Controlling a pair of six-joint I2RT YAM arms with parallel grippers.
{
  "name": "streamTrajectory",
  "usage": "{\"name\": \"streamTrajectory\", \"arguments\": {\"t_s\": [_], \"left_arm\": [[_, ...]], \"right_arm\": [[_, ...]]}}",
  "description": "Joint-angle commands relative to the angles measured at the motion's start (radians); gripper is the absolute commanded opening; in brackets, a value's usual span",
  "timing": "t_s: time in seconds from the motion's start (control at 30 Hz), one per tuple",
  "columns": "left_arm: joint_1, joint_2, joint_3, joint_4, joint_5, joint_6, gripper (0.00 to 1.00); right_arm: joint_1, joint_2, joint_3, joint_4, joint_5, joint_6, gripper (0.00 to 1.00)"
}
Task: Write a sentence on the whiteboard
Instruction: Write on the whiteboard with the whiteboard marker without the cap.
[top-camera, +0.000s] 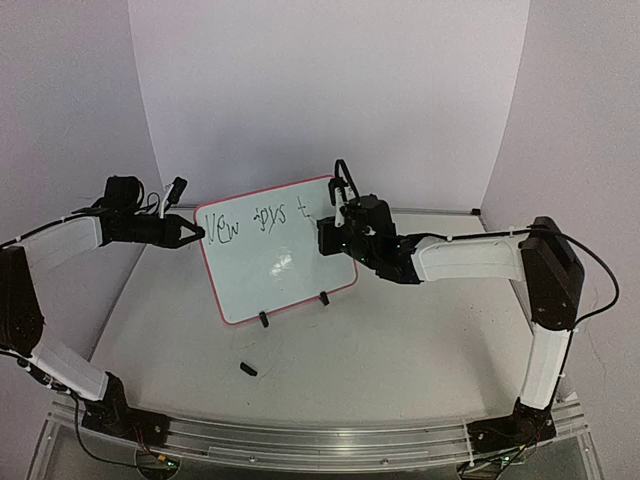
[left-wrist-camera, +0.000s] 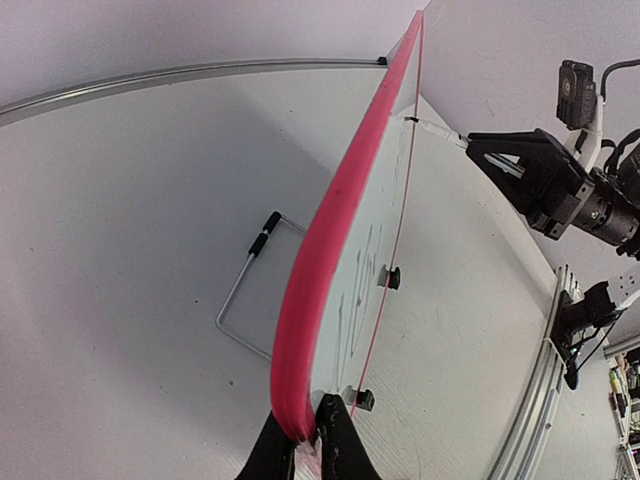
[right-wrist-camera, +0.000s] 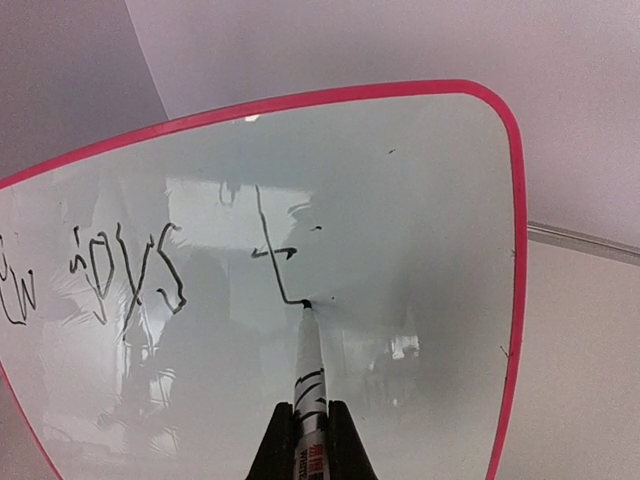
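One whiteboard (right-wrist-camera: 430, 220) against marker (right-wrist-camera: 309, 375) tip

Whiteboard (top-camera: 272, 272) white, pink-red rim, black feet. Sentence (top-camera: 268, 216) black. Marker (right-wrist-camera: 308, 372) white, black markings, red label.

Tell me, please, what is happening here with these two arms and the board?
The left gripper pinches the pink-red edge of the whiteboard, steadying it. The right gripper holds a marker, its tip touching the board at the foot of a "t". The sentence reads roughly "New joys t", so it is not finished. A small black piece lies on the table before the board.
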Motion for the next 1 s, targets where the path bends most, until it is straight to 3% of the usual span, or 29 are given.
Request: {"name": "streamTrajectory", "arguments": {"t_s": [0.0,0.23,0.97], "left_arm": [[0.002,0.02,0.022,-0.036,-0.089,0.018,0.0],[0.002,0.02,0.022,-0.037,-0.089,0.017,0.0],[0.002,0.021,0.023,-0.037,-0.089,0.017,0.0]], "right_arm": [[0.0,-0.049,0.018,-0.004,0.055,-0.009,0.0],[-0.001,-0.093,-0.001,0.048,0.035,-0.009,0.0],[-0.015,-0.001,0.081,0.013,0.034,0.006,0.0]]}}
